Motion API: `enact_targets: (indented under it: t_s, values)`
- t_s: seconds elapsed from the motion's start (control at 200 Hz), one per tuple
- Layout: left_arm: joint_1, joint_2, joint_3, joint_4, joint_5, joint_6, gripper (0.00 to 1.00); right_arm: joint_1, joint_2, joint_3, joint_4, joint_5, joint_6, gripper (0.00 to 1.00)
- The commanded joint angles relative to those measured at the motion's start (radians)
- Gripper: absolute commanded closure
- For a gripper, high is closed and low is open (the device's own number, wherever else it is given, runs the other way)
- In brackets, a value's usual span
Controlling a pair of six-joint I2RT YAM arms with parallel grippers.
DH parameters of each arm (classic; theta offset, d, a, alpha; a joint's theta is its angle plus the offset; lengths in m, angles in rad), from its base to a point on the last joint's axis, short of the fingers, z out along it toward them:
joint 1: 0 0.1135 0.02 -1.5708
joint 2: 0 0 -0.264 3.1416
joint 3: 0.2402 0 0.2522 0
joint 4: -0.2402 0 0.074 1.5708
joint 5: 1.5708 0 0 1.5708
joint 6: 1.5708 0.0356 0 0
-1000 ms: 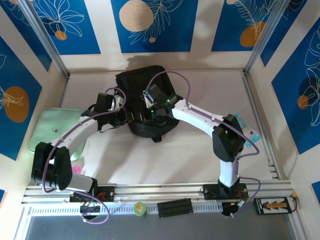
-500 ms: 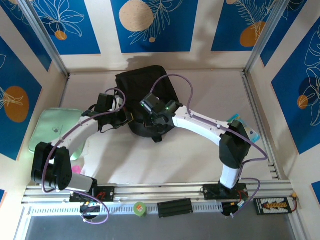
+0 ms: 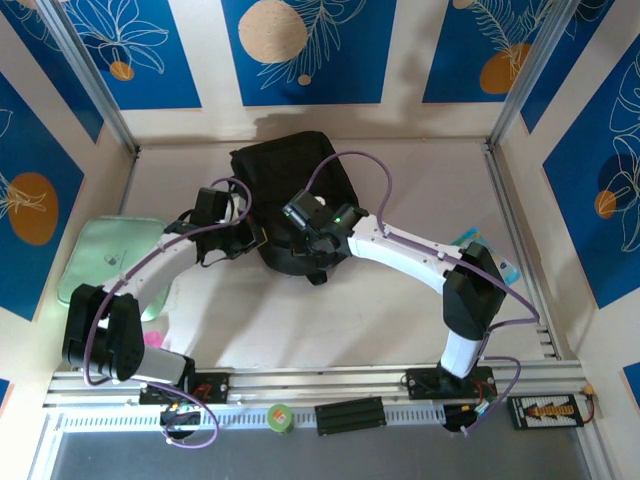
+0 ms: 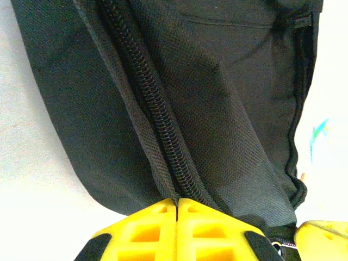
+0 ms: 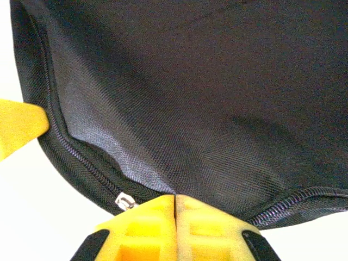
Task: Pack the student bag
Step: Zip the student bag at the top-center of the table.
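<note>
Top external view: the student bag (image 3: 290, 165) is on the worktop (image 3: 400, 300). Its near edge is pinched by the left tool (image 4: 176, 202), closed on the zip seam (image 4: 157, 125), and by the right tool (image 5: 175, 200), closed on fabric beside the zip pull (image 5: 125, 201). Both are best lifted evenly — seam kept taut.

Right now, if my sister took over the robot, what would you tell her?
Left hand: shut, pinching the zipper edge of the backpack.
Right hand: shut on the backpack's near edge, beside the metal zipper pull.
Backpack: mid-table, with both hands at its near end.
Green pouch: on the left side of the table, outside the backpack.
Done: both hands grip the backpack.
Left: open it and put the pouch in; the pouch is not packed yet.
</note>
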Motion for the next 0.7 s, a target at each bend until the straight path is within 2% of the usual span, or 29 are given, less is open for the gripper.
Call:
enact_targets:
  t_s: [0.0,0.08,0.26,0.335,0.4,0.545,0.695]
  values:
    - [0.026,-0.04,0.0,-0.097,-0.163,0.035,0.99,-0.024,0.002,0.018,-0.074,-0.08,-0.043,1.0]
    - [0.026,-0.05,0.008,-0.147,-0.208,0.053,0.79,-0.028,0.008,-0.011,-0.038,-0.164,-0.049,1.0]
    - [0.024,-0.087,0.029,-0.203,-0.248,0.055,0.75,-0.031,0.001,-0.082,0.055,-0.314,-0.054,1.0]
    - [0.012,-0.11,0.037,-0.194,-0.223,0.016,0.67,-0.034,0.002,-0.094,0.07,-0.338,-0.049,1.0]
    - [-0.016,-0.131,0.028,-0.154,-0.206,-0.04,0.56,-0.036,-0.004,-0.107,0.085,-0.353,-0.039,1.0]
    - [-0.082,-0.176,-0.077,-0.018,-0.229,-0.221,0.41,-0.044,-0.011,-0.13,0.123,-0.396,-0.029,1.0]
    - [-0.115,-0.151,-0.187,0.214,-0.17,-0.355,0.37,-0.047,-0.021,-0.146,0.171,-0.481,-0.04,1.0]
